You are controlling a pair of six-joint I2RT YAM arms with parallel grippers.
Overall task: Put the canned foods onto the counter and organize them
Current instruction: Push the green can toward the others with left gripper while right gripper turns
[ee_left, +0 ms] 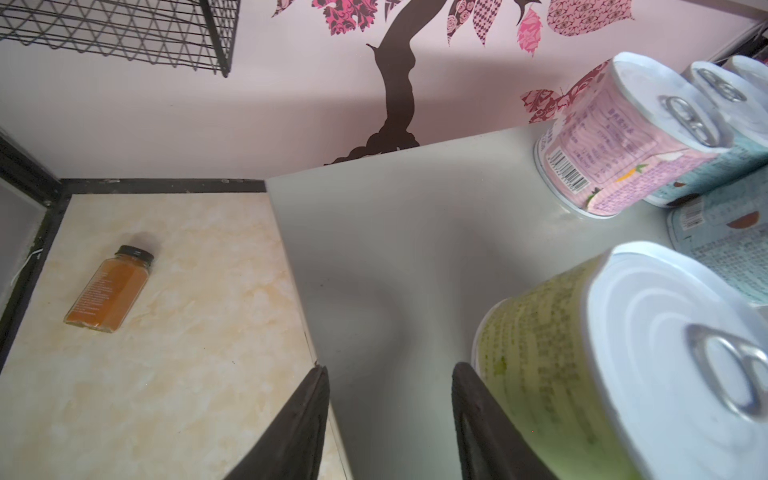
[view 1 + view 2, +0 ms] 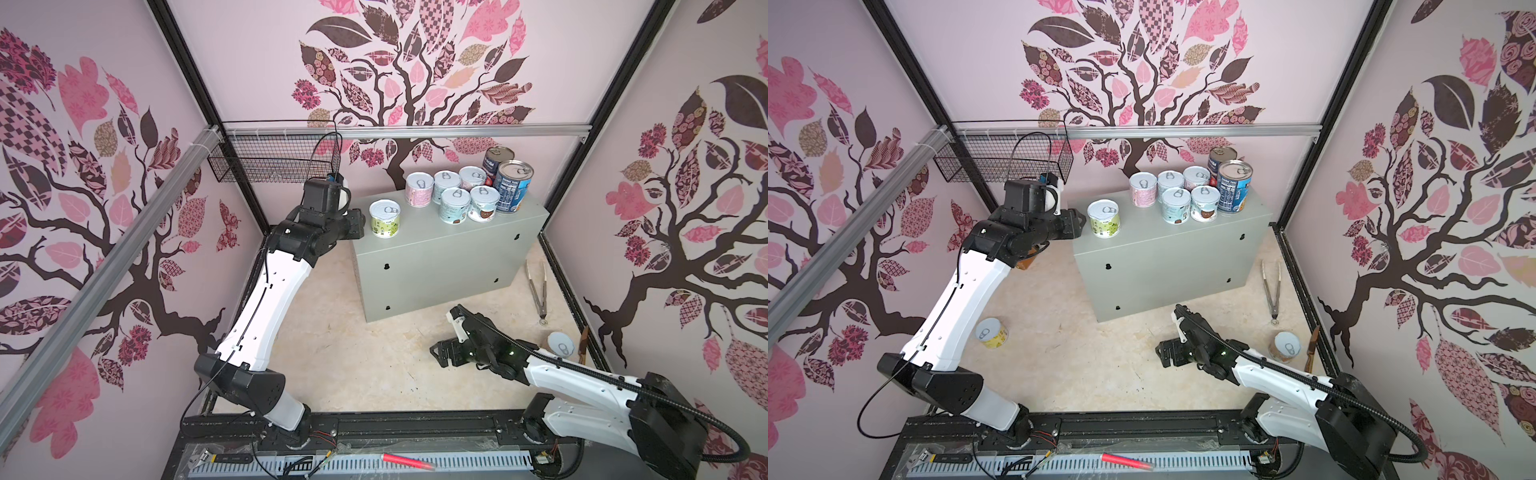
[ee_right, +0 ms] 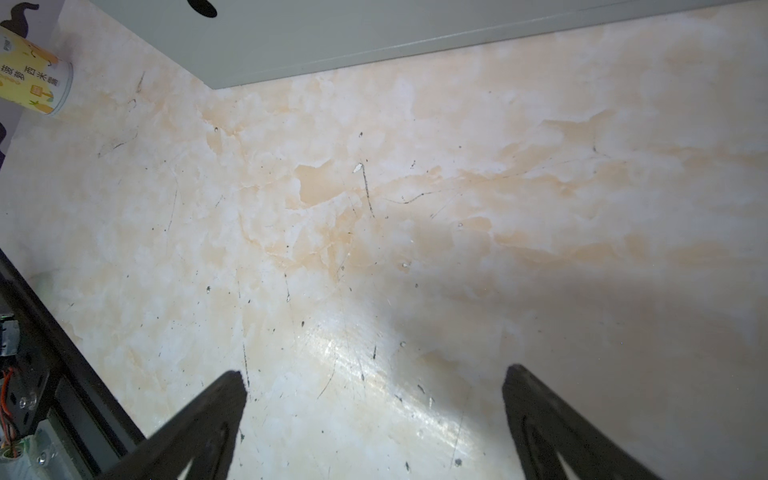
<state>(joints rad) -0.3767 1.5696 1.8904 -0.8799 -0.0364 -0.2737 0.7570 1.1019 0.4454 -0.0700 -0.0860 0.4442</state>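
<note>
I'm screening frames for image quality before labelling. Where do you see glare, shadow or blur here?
Right wrist view: a glare patch on the marble floor, with a broad soft shadow beside it. Left wrist view: the near green can is blurred, the amber bottle is sharper. Both top views: even light, the blue can on the counter crisp.

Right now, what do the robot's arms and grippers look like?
Both: white shells, black joints. The left arm carries a thin black cable; the right arm a thick ribbed black conduit and green light. Black tapered left gripper and right gripper.
</note>
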